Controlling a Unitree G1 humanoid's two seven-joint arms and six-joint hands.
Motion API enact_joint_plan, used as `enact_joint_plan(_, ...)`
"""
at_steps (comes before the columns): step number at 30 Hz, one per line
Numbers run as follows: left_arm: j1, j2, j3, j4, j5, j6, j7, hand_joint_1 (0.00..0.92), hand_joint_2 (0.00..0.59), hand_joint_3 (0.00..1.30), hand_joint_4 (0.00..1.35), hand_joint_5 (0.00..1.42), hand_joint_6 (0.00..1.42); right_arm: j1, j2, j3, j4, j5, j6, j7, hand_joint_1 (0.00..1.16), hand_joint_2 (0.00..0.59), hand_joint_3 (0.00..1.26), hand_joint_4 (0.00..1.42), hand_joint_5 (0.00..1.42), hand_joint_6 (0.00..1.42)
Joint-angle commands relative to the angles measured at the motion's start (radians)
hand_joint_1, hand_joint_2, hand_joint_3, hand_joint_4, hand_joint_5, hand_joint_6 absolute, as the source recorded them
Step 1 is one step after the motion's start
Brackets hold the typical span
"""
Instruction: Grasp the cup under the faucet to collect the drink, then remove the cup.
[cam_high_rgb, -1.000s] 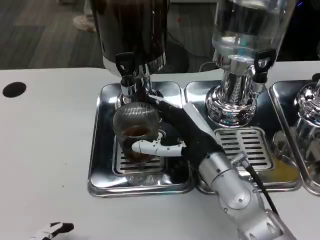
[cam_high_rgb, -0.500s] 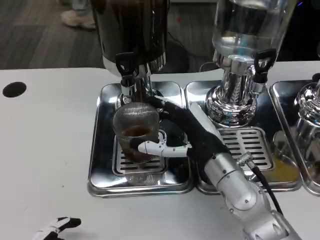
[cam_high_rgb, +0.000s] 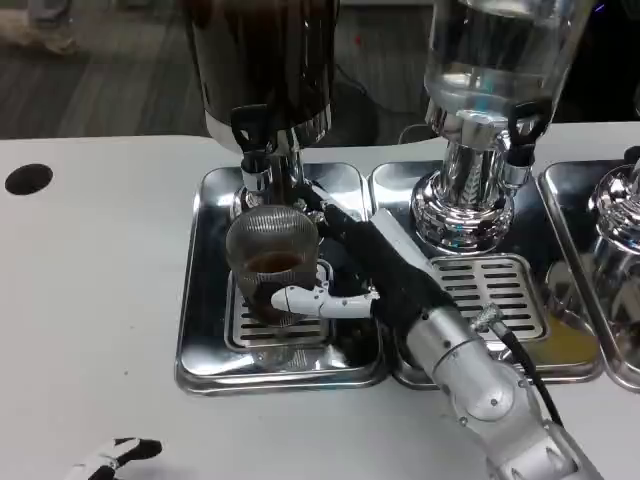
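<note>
1. Head view: the cup, clear and ribbed with dark drink in its bottom, stands upright on the grate of the left drip tray, directly below the faucet of the dark dispenser.
2. The right hand wraps the cup from its right side, one white finger across the front, dark fingers behind; it is grasping the cup.
3. The cup's long axis is vertical, and the right forearm runs back toward the table's near right edge, so I judge that withdrawal follows that line.
4. Of the left hand, only fingertips show at the table's near left edge, well apart from the cup; whether it is released or clenched I cannot tell.
5. Room: the faucet spout sits just above the rim, and the tray's raised lip lies between the cup and bare table. The clear dispenser stands close on the right.
6. Open table lies left of and in front of the tray.
</note>
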Motion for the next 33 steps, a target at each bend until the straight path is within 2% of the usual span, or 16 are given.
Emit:
enact_joint_plan(1,0.023,0.003,0.013,0.003,-0.014,-0.009,-0.008,0.000,0.055,0.32,0.20,0.36,0.66,0.005,0.018,0.007,-0.015,0.004,-0.014,0.001,0.74,0.094,0.06,0.06,0.12,0.03)
enact_joint_plan(10,0.034,0.005,0.018,0.015,-0.023,-0.022,-0.003,0.000,0.055,0.32,0.21,0.37,0.66,-0.004,0.041,0.017,-0.028,-0.002,-0.005,-0.003,0.74,0.094,0.07,0.08,0.13,0.04)
enact_joint_plan(15,0.041,0.005,0.024,0.019,-0.029,-0.030,-0.003,0.000,0.058,0.32,0.21,0.37,0.67,0.000,0.048,0.016,-0.032,-0.003,-0.005,-0.011,0.74,0.094,0.14,0.13,0.15,0.06)
enact_joint_plan(33,0.037,0.007,0.038,0.011,-0.038,-0.026,-0.031,0.000,0.065,0.33,0.21,0.37,0.68,0.018,0.041,0.015,-0.022,-0.016,-0.025,-0.051,0.76,0.090,0.24,0.20,0.21,0.08)
